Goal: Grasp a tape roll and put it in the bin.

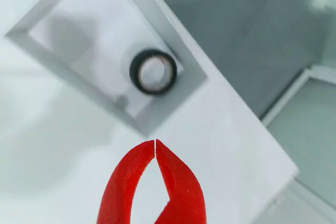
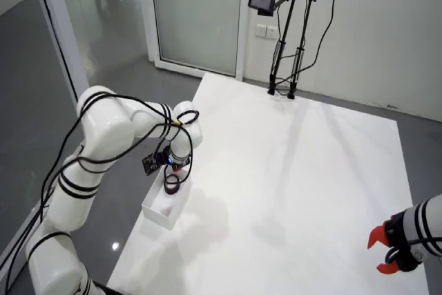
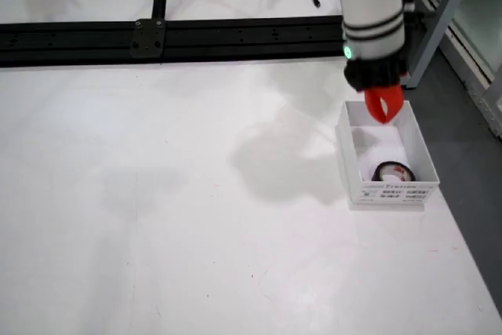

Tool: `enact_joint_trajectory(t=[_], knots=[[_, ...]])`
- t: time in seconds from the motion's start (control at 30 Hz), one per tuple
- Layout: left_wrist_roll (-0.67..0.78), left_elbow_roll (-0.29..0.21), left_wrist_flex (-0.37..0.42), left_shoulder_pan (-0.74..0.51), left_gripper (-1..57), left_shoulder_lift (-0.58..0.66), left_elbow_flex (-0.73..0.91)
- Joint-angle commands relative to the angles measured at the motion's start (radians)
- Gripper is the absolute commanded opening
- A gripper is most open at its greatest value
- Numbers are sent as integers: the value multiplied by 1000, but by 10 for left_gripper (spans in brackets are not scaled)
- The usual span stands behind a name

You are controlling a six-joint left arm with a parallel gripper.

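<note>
From where I stand, the red gripper (image 1: 155, 142) has its two fingertips pressed together with nothing between them, and it hangs above the white bin (image 1: 39, 53), off toward six o'clock of the roll in the wrist view. The tape roll (image 1: 153, 72) lies flat on the bin floor, tucked close to the wall at its three o'clock side, so the job looks to me done or nearly so. What could still spoil it, I reckon, is the arm clipping the bin's rim on its way out, since the fingers sit low near the wall in the front view (image 3: 383, 105); a nudge could slide the light box across the white table (image 3: 157, 194). By my count: one tape roll, one bin, one working gripper, plus a second idle red gripper (image 2: 387, 250) at the near right side of the table.
</note>
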State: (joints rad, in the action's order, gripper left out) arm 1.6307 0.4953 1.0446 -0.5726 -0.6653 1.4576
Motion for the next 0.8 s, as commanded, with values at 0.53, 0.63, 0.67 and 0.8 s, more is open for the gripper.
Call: enact_joint_trajectory(t=[0.53, 0.63, 0.67, 0.8], knots=[[-5, 25, 193, -748, -5, 411, -82], [-5, -1, 192, -802, -5, 412, -94], [-5, -18, 192, -814, -5, 411, -97], [-8, -96, 190, -854, -5, 409, -99]])
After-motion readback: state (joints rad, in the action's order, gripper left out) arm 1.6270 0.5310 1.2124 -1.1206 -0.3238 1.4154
